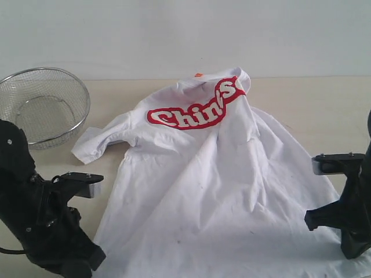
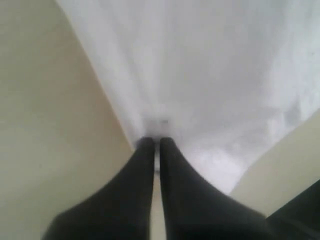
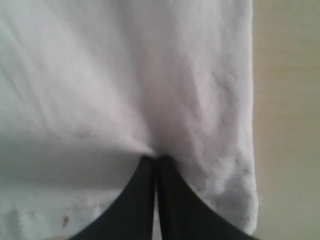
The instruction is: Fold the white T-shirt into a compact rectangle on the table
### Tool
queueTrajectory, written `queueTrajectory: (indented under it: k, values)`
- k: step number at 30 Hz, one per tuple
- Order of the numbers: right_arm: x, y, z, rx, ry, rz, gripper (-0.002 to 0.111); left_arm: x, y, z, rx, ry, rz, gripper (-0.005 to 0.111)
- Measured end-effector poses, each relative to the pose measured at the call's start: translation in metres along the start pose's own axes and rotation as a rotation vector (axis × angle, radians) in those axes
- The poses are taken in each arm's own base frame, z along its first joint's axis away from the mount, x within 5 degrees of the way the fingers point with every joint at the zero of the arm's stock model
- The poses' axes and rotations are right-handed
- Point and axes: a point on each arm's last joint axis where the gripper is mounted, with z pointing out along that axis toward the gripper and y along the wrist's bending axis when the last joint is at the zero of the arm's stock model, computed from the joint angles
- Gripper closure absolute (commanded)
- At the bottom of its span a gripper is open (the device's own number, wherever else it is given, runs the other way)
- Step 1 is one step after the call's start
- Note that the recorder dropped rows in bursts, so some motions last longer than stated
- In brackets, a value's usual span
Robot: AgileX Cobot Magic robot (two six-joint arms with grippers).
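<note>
The white T-shirt (image 1: 214,185) lies spread on the table (image 1: 313,104), front up. Its red-outlined lettering (image 1: 194,113) and a small orange neck tag (image 1: 198,75) are at the far end, and the hem is towards the near edge. My left gripper (image 2: 156,142) is shut on the shirt's edge (image 2: 210,75), with the cloth puckering at its tips. My right gripper (image 3: 156,160) is shut on the shirt (image 3: 125,75) near a hem corner, and the fabric gathers into its tips. In the exterior view the left arm (image 1: 40,220) stands at the near left corner of the shirt and the right arm (image 1: 348,208) at the near right.
A round wire-mesh basket (image 1: 43,104) stands at the far left of the table, beside the shirt's left sleeve (image 1: 98,142). Bare tabletop (image 1: 324,116) shows to the right of the shirt. A pale wall rises behind the table.
</note>
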Motion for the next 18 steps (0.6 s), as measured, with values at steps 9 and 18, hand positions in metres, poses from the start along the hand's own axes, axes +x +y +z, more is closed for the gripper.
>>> queueTrajectory:
  k: [9,18]
  values:
    - [0.012,-0.008,0.004,0.024,0.041,0.003,0.108,0.013,-0.011,-0.024,0.002,-0.079,0.029,0.102]
    - [0.002,-0.006,-0.032,-0.016,-0.138,0.022,0.108,0.013,-0.026,-0.064,-0.008,-0.257,0.067,0.102]
